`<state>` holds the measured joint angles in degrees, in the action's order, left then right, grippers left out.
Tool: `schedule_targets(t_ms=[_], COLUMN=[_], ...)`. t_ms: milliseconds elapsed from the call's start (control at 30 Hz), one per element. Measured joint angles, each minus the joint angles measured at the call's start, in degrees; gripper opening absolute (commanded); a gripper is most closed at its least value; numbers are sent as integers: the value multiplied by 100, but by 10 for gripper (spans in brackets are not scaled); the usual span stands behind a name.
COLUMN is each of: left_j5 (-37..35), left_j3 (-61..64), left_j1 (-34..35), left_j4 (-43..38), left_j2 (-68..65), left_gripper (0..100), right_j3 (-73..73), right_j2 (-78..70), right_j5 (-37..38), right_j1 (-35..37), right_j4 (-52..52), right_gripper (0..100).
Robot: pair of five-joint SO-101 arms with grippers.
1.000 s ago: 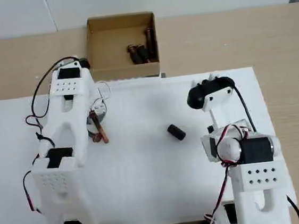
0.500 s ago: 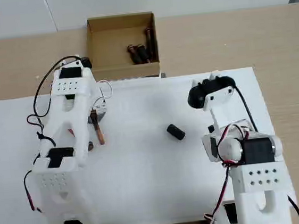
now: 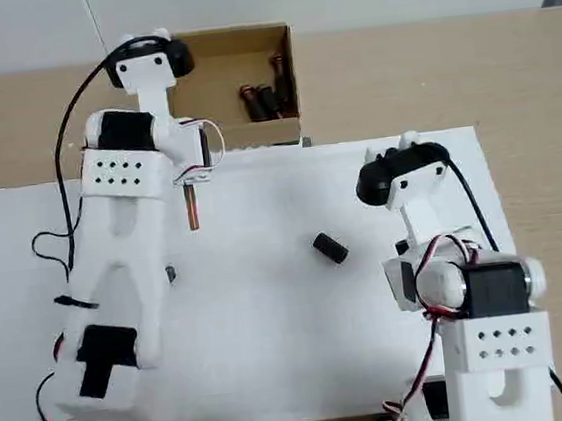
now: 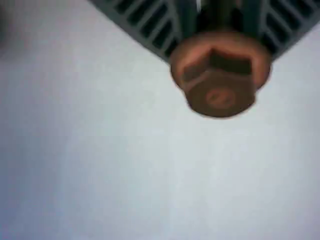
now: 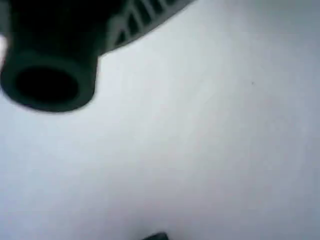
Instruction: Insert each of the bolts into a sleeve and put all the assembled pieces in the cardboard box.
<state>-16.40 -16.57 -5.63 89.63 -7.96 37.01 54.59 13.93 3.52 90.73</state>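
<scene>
Pinched in left gripper (image 3: 191, 183): 1 bolt (image 3: 193, 212), over white sheet (image 3: 276, 352), just in front of box (image 3: 225, 35). Hex head face-on to left wrist camera. In high view, long axis running roughly box-to-robot. Pinched in right gripper (image 5: 75, 30), by the look of it: 1 sleeve (image 5: 47, 82), open bore facing right wrist camera. Well apart from bolt, off to its right across the sheet. Between the 2 arms, nearer the right one: 1 loose sleeve (image 3: 330, 248), flat on sheet, axis diagonal. In box already: a few assembled pieces (image 3: 267, 96), toward right wall. Likely step: mating bolt with held sleeve. Key for that: shank end lined up with bore, axes matched, both arms brought toward the middle. Risk: bolt tilted in jaws, catching on sleeve rim.
</scene>
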Motion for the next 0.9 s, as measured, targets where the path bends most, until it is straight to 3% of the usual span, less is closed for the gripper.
schedule_targets(t_ms=[200, 367, 633, 900], left_j5=[325, 334, 334, 334], left_j3=[0, 475, 2514, 5064], left_j1=[-413, -809, -1152, -1143], left_j4=[440, 264, -1099, -3130], left_j2=[615, 1319, 3042, 4967], left_gripper=[5, 5, 5, 5], right_j3=[0, 404, 1495, 2822], right_j2=[941, 1618, 2418, 2796], right_j5=[-501, -545, -545, -563], right_j1=[18, 9, 9, 0], right_j4=[-26, -475, -1521, -2699], right_gripper=[3, 3, 3, 3])
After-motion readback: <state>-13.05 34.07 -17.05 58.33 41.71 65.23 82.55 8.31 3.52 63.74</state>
